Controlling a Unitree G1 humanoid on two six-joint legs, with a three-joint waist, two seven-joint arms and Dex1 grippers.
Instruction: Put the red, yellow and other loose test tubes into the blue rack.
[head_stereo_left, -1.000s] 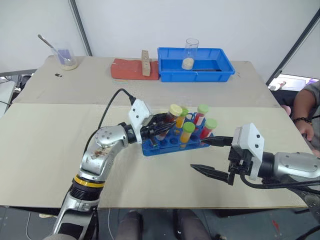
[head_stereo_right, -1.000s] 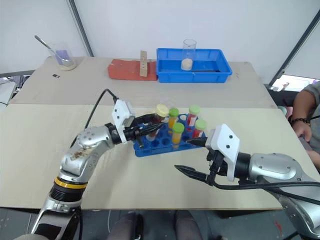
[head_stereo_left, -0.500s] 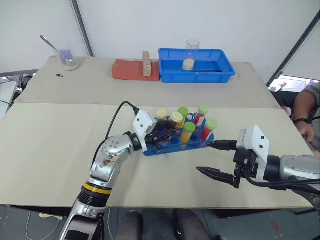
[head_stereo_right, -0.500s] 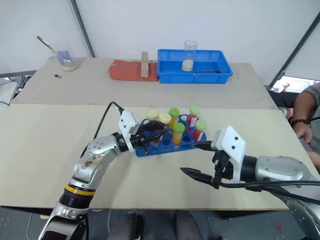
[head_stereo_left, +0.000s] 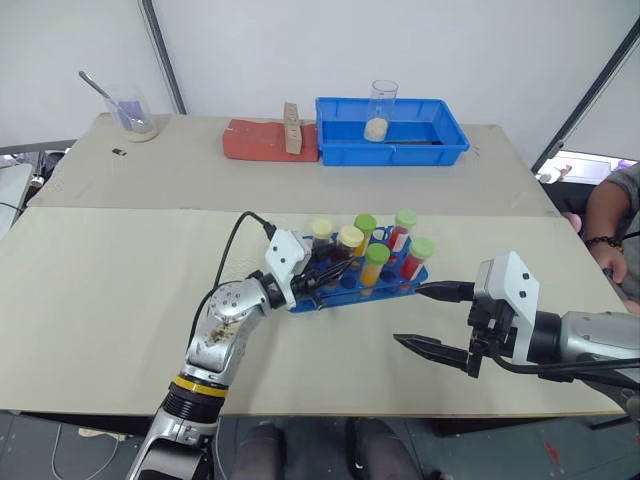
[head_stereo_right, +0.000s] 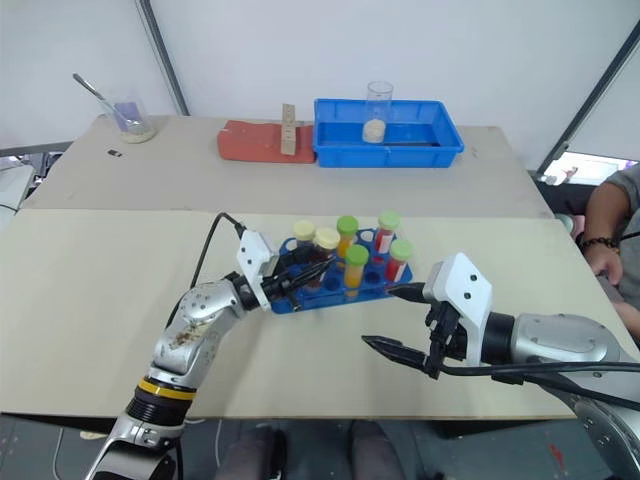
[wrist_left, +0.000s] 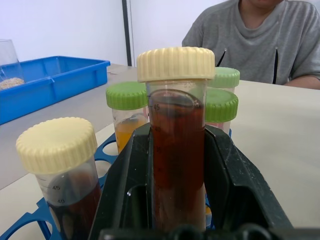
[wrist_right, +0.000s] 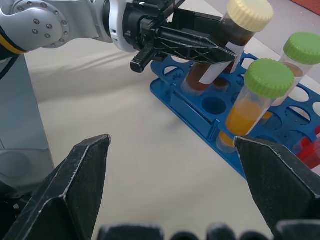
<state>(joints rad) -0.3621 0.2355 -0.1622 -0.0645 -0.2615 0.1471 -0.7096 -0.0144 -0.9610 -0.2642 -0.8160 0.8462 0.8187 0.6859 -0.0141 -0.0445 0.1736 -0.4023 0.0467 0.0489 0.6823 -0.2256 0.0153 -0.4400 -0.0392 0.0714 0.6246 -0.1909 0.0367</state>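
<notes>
The blue rack (head_stereo_left: 390, 283) stands at the table's middle with several capped tubes upright in it: green caps over yellow (head_stereo_left: 377, 256) and red (head_stereo_left: 423, 248) liquid, and a cream cap (head_stereo_left: 322, 228). My left gripper (head_stereo_left: 335, 268) is shut on a cream-capped tube of dark brown liquid (wrist_left: 177, 150), which stands upright with its lower end in a hole at the rack's left end (wrist_right: 197, 82). My right gripper (head_stereo_left: 408, 315) hovers open and empty just right of the rack, apart from it.
At the back stand a larger blue tray (head_stereo_left: 390, 153) with a glass beaker (head_stereo_left: 381, 108) in it, a red mat (head_stereo_left: 258, 140) with a wooden block (head_stereo_left: 291, 127), and a beaker with a spoon (head_stereo_left: 135, 115). A person's arm (head_stereo_left: 605, 230) shows at the right edge.
My left gripper has sunk with the brown tube, bringing its lower end down into the rack. The right gripper has stayed where it was, still open.
</notes>
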